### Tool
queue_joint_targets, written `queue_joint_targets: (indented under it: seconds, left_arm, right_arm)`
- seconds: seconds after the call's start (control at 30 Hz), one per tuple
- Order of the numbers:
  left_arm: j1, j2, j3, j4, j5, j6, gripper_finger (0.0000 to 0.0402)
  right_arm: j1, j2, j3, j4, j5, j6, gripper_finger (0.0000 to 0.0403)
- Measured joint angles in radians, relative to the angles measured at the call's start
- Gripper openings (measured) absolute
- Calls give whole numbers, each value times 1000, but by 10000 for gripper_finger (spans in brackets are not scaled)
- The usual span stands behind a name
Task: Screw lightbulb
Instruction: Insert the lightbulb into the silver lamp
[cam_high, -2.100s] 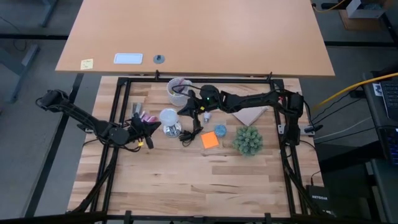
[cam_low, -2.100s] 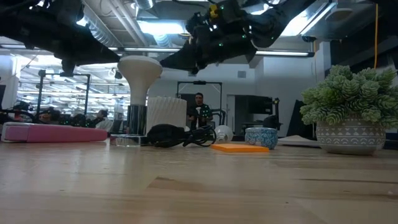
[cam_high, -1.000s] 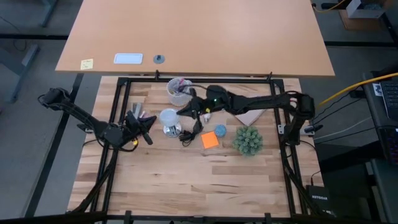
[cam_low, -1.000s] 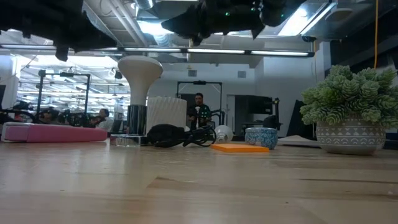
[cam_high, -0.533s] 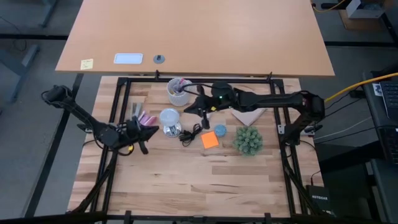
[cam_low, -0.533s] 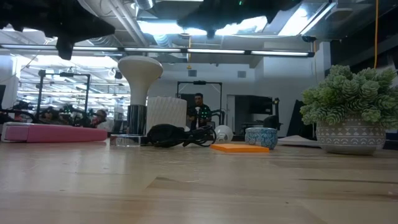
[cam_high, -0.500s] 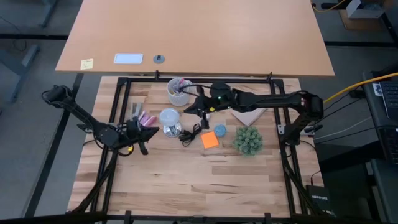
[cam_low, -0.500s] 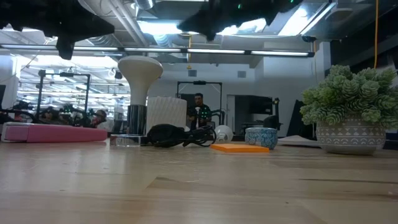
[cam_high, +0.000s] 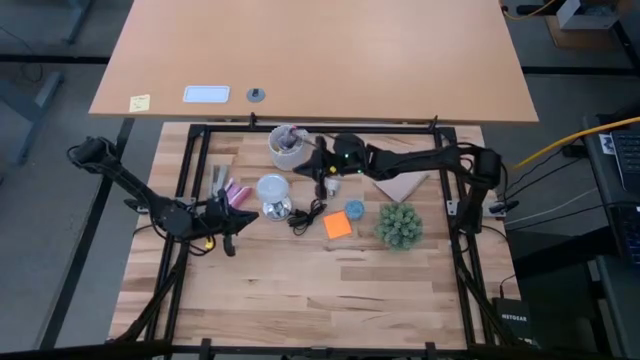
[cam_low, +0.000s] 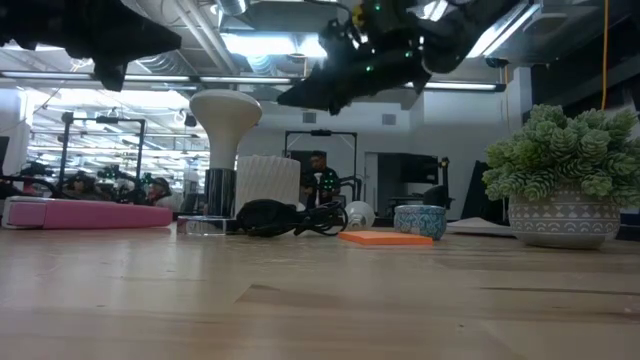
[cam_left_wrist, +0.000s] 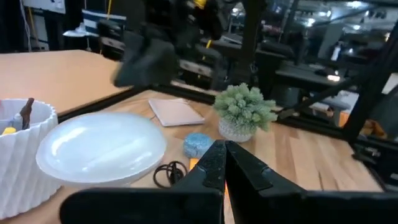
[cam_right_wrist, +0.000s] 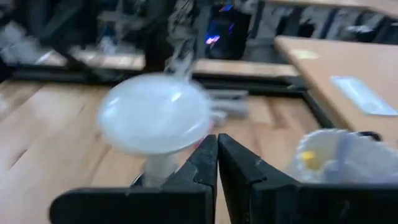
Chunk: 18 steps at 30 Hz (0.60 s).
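Note:
The white frosted lightbulb (cam_high: 271, 187) stands dome up with its narrow base in the shiny silver socket (cam_low: 220, 190). It also shows in the low view (cam_low: 225, 112), the left wrist view (cam_left_wrist: 102, 146) and the right wrist view (cam_right_wrist: 155, 118). My left gripper (cam_high: 248, 213) is shut and points level at the socket from the table's left, a little short of it. My right gripper (cam_high: 318, 178) is shut and hangs in the air to the right of the bulb's dome, its tips (cam_low: 285, 100) at about dome height. Neither touches the bulb.
A coiled black cord (cam_high: 305, 215) lies right of the socket. Beyond it are a second, small white lightbulb (cam_low: 358, 214), a blue dish (cam_high: 354, 209), an orange sticky note (cam_high: 337, 224) and a potted plant (cam_high: 399, 225). A cup of pens (cam_high: 285, 145) stands behind the bulb, a pink case (cam_low: 70, 213) to its left.
My right gripper first rose, then came down beside the bulb's dome, staying shut. My left gripper has risen and drawn back a little from the bulb, also shut. The bulb and socket have not moved.

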Motion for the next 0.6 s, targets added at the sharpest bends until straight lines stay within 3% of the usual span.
queue_joint_targets:
  seconds: [0.23,0.6]
  left_arm:
    - [45,0,0,-97,2,-58,0]
    - [143,1,0,-141,50,-68,0]
  right_arm:
    - [-20,62,-1,133,-20,39,19]
    - [-8,92,-2,135,-28,45,19]
